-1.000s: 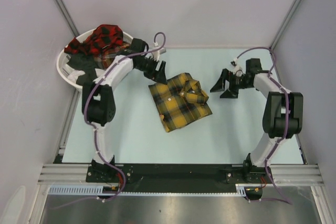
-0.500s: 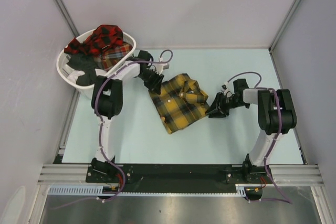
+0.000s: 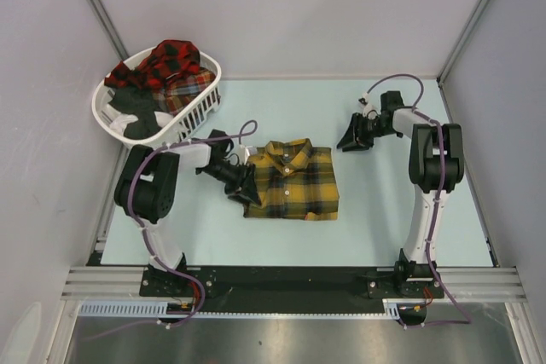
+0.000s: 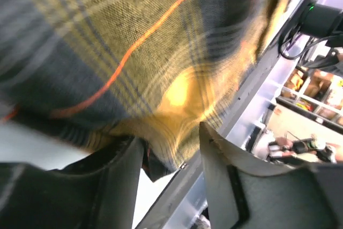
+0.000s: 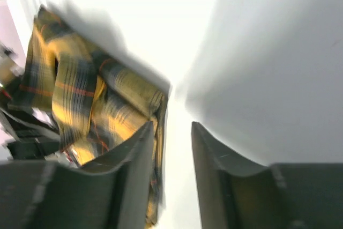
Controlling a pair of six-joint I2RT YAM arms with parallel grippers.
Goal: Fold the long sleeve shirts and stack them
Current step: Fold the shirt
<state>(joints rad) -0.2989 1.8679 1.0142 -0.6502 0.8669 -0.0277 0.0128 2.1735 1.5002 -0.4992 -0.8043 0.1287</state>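
The yellow shirt (image 3: 294, 181) lies folded on the counter (image 3: 384, 215): soft, light, liable to unfold. Left claw (image 3: 246, 188) open at its left edge; right claw (image 3: 347, 142) narrow, empty, apart. Advise gripping through all layers at an edge.

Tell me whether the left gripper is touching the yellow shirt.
Touching. Left wrist view shows the yellow shirt bunched between fingers of the left gripper.
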